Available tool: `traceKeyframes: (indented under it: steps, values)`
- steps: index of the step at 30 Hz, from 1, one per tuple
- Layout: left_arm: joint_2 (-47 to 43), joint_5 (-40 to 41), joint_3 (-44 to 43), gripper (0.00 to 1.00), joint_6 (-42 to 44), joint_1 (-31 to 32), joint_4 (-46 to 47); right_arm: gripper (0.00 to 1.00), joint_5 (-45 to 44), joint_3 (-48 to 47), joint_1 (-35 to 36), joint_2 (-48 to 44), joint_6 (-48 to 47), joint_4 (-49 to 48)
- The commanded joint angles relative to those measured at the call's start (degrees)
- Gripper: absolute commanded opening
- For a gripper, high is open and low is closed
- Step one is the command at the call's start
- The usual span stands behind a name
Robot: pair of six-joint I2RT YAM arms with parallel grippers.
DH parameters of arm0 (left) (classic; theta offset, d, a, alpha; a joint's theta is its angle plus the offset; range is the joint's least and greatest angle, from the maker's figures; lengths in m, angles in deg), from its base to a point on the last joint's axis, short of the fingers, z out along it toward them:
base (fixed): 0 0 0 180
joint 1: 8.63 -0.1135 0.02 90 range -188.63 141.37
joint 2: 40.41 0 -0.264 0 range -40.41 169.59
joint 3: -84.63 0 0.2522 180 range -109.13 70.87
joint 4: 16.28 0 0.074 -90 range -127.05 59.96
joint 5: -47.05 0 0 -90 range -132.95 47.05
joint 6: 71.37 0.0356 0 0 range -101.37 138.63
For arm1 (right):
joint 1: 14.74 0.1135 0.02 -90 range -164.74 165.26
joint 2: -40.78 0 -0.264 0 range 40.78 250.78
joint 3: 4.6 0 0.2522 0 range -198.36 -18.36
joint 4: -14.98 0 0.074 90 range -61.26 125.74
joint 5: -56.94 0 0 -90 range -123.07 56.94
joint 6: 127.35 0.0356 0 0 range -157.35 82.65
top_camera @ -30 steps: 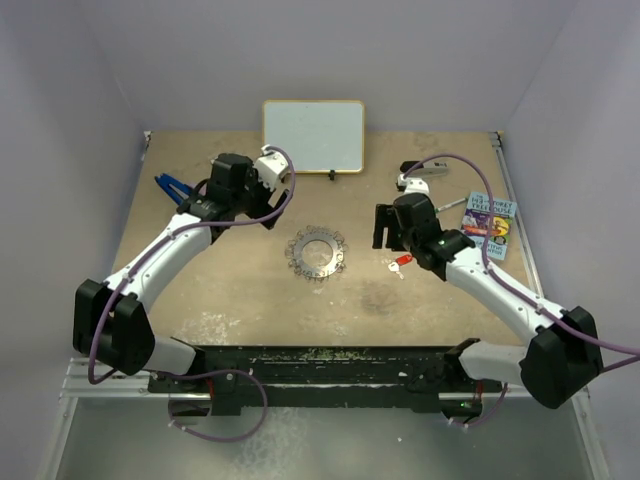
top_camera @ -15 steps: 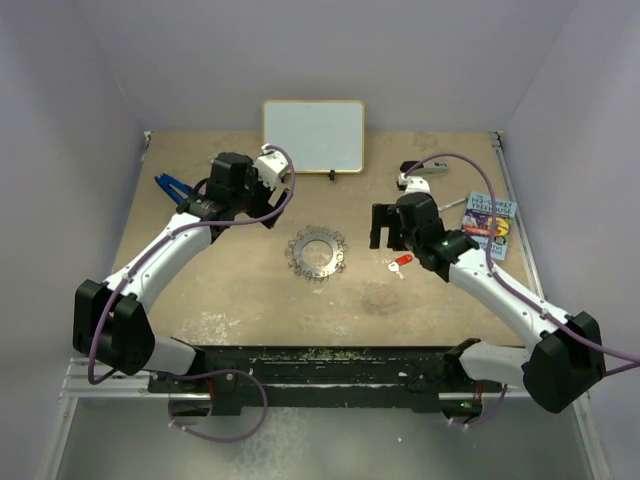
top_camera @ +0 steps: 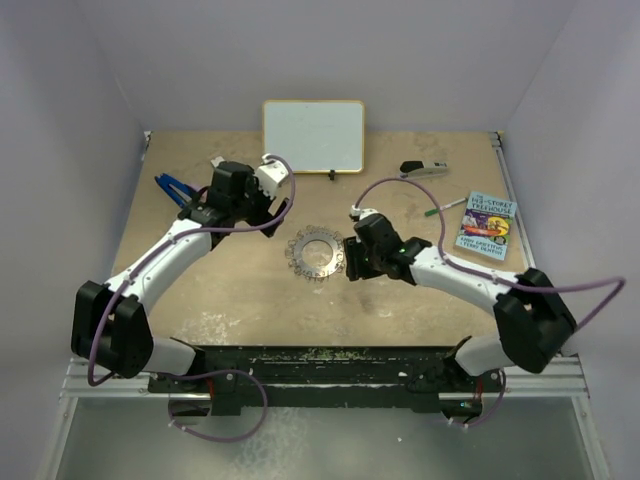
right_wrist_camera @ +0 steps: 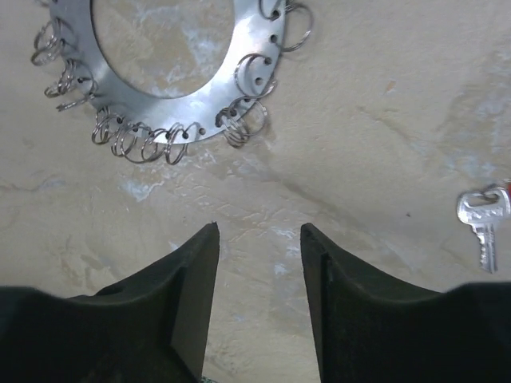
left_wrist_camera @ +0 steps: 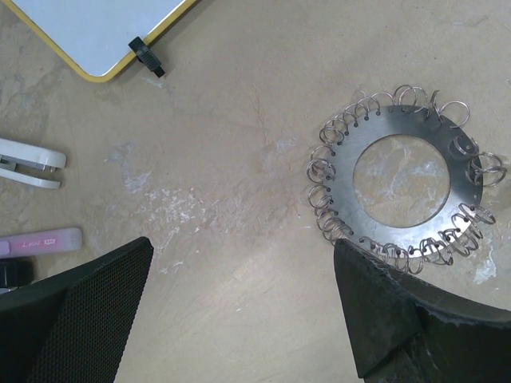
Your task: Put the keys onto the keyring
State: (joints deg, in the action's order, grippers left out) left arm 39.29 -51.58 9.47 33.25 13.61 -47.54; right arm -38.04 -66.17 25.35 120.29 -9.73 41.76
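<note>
While left gripper (left_wrist_camera: 243,255) and right gripper (right_wrist_camera: 259,231) gape empty, the keyring (right_wrist_camera: 192,112) lies untouched.
Loose key (right_wrist_camera: 483,215) sits at the right gripper's three o'clock.

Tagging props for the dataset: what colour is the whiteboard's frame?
The whiteboard frame is yellow; it shows best in the left wrist view.

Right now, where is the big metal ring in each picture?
Top external: keyring, centre of picture.
Left wrist: keyring, upper right.
Right wrist: keyring, top left, partly cut off.
Shared landmark: whiteboard, in the top and left wrist views only.
</note>
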Motion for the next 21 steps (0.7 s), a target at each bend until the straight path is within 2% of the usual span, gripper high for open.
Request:
traceKeyframes:
  steps: [1,5,21]
  values:
    - [-1.67,-1.82,0.89,0.98,0.72,-0.33,3.63,0.46,-1.52,-6.33,3.23,5.65,2.98,-1.17]
    - [-2.41,-1.52,2.23,0.98,1.64,-0.28,4.83,0.40,-2.52,-9.35,4.66,9.41,4.27,0.07]
    - [-3.37,-2.98,5.43,0.98,4.38,-2.13,9.32,0.35,-5.34,-19.85,8.25,19.50,9.13,7.60]
